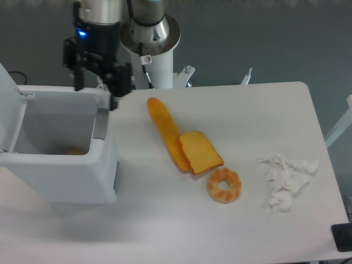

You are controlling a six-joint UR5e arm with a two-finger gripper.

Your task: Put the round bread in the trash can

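On the white table (264, 115) a long orange baguette (165, 132) lies at a slant, its lower end just under a yellow slice of bread (200, 152) that rests against it. Just below the slice sits a ring-shaped donut (224, 185) (orange and pale stripes). Well to the right lies a crumpled white tissue (286, 179).

One fixed camera overlooks the table (220, 231) from above.
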